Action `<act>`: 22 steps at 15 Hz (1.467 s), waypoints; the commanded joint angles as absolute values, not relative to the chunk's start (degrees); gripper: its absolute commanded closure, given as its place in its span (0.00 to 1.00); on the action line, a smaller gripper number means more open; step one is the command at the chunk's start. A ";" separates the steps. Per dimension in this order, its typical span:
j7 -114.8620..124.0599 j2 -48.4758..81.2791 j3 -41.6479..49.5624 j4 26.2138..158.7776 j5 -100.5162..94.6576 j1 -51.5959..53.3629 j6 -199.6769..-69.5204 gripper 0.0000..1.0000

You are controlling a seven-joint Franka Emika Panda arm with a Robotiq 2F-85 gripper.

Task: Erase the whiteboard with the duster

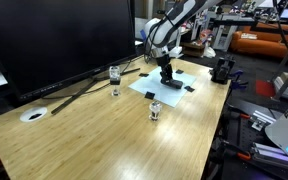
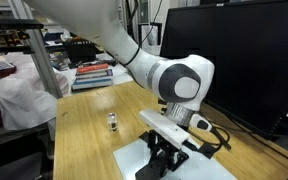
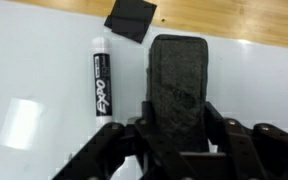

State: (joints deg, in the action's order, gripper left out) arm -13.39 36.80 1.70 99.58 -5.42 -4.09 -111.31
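My claw [image 3: 176,128] clamps one duster [image 3: 176,70] on the whiteboard [image 3: 44,120]; one marker [image 3: 100,72] lies just beside it, the board's edge close ahead.

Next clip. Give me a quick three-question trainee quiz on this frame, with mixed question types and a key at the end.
1. True or false: the gripper holds the marker.
2. Multiple choice: the whiteboard lies on A. a wooden table; B. the floor; C. a chair.
3. Fill in: in the wrist view, the black thing between the gripper's fingers is the ____.

Key:
1. False; the marker lies loose on the whiteboard.
2. A.
3. duster.
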 commanded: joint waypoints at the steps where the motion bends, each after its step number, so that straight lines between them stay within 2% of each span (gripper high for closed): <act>1: -18.51 39.23 0.71 94.29 -5.96 -5.65 -110.67 0.74; 13: -26.60 52.20 0.08 72.09 -5.60 -7.53 -105.09 0.74; 22: -31.05 56.84 -1.24 65.45 -5.98 -7.00 -99.23 0.74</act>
State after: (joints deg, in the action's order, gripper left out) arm -28.79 55.17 0.44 68.37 -5.42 -6.43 -101.65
